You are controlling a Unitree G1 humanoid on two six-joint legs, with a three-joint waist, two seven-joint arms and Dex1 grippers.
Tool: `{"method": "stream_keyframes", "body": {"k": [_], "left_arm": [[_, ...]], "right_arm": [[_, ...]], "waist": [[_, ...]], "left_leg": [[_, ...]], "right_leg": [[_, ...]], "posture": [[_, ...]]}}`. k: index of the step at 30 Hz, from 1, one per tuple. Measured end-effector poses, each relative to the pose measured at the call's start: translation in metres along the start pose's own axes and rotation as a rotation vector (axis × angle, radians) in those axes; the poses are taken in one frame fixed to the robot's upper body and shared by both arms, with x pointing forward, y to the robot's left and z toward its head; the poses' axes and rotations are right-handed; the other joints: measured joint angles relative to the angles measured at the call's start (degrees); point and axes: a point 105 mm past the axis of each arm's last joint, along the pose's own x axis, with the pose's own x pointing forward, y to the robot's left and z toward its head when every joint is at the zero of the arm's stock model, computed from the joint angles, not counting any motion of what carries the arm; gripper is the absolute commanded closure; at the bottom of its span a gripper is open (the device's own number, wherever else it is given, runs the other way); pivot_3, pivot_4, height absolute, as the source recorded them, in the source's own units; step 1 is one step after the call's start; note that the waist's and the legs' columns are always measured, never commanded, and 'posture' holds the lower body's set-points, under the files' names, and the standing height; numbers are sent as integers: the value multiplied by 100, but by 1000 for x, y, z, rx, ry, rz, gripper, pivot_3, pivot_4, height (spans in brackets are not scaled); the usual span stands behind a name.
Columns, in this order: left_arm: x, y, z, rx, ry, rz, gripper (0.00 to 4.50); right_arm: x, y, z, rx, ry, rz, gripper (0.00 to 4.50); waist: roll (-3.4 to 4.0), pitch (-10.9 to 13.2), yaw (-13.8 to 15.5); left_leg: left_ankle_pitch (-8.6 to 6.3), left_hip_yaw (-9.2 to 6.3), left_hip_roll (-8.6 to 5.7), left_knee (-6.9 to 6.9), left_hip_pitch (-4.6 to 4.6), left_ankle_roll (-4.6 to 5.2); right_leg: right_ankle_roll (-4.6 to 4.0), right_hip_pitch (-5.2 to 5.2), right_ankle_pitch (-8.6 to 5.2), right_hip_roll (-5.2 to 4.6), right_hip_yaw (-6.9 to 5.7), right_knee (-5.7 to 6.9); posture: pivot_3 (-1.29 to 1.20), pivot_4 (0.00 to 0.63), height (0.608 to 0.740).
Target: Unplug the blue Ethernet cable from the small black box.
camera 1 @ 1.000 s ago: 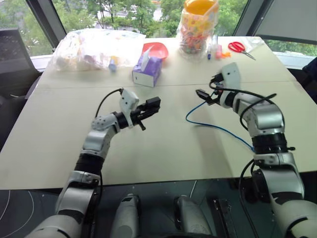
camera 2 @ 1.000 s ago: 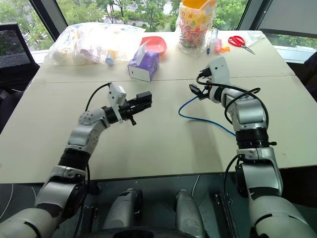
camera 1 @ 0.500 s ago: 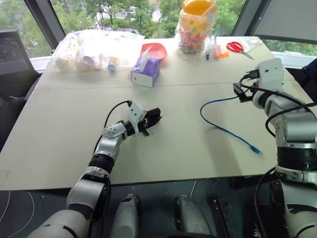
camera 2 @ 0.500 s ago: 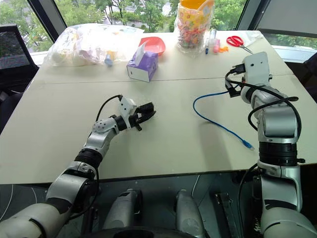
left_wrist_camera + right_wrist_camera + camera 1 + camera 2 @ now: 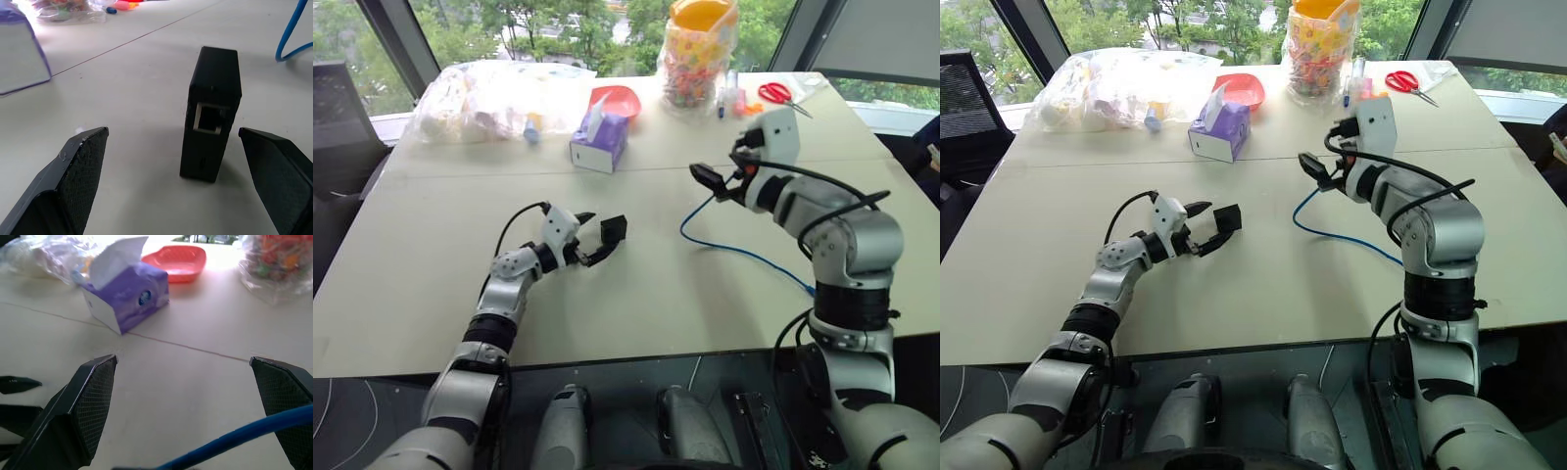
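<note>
Mid-table (image 5: 431,294), the small black box (image 5: 211,111) stands between the spread left gripper (image 5: 181,188), apparently untouched; the right gripper (image 5: 195,406) gapes over the blue Ethernet cable (image 5: 744,253).

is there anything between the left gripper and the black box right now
Nothing visible. The black box stands upright on the table between the open fingers of the left gripper, its empty port facing the wrist camera. The blue cable lies apart, over by the right gripper.

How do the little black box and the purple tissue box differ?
The small black box is plain matte black; the tissue box is purple and white. The black box shows an empty port; the tissue box has a tissue poking out. The black box sits nearer the robot. Both rest on the table.
</note>
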Motion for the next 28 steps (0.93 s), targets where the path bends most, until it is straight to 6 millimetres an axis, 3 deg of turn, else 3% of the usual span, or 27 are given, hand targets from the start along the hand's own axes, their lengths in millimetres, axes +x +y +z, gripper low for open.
{"method": "stream_keyframes", "body": {"k": [8,11,14,16,18,21,25,28], "left_arm": [[-14,2,15,-10,-18,30,30],[-16,2,24,-13,-40,44,30],[-22,3,27,-28,-47,54,30],[-23,2,30,-36,-49,49,30],[-28,-2,35,-48,-54,33,30],[-37,-2,40,-63,-31,15,30],[-48,-3,54,-68,-18,-14,30],[-52,-4,65,-76,-21,-31,30]], "right_arm": [[5,-9,80,-15,-226,-12,0],[2,-19,98,-41,-267,-36,0],[1,-24,101,-53,-280,-55,0],[1,-26,95,-51,-261,-56,0],[-2,-26,70,-61,-178,-31,0],[-11,-14,9,-50,18,72,0],[-52,21,-60,-91,242,295,0],[-71,36,-70,-104,281,383,0]], "waist": [[2,2,25],[2,2,8],[2,2,0],[2,2,-3],[1,1,11],[2,2,28],[2,4,22],[2,4,-25]], "left_leg": [[0,2,-3,3,-16,0],[0,2,-3,-1,-15,0],[0,2,-2,-5,-14,0],[0,2,-2,-7,-14,0],[0,0,-2,-6,-15,0],[-1,0,-3,-5,-20,1],[-2,-5,-4,0,-27,3],[-2,-3,-2,10,-17,3]], "right_leg": [[-2,-1,-1,-5,-2,-10],[-2,-2,-1,-6,-2,-11],[-1,-5,-1,-5,-2,-10],[-1,-5,-1,-5,-3,-10],[-1,-2,-1,-5,-3,-10],[-2,-4,-1,-7,-3,-11],[-19,-5,-11,-8,-3,-16],[-22,-3,-12,-7,0,-15]], "posture": [[0,150,735],[0,150,735],[0,150,735],[0,150,735],[0,150,735],[0,150,735],[0,150,735],[0,150,735]]}}
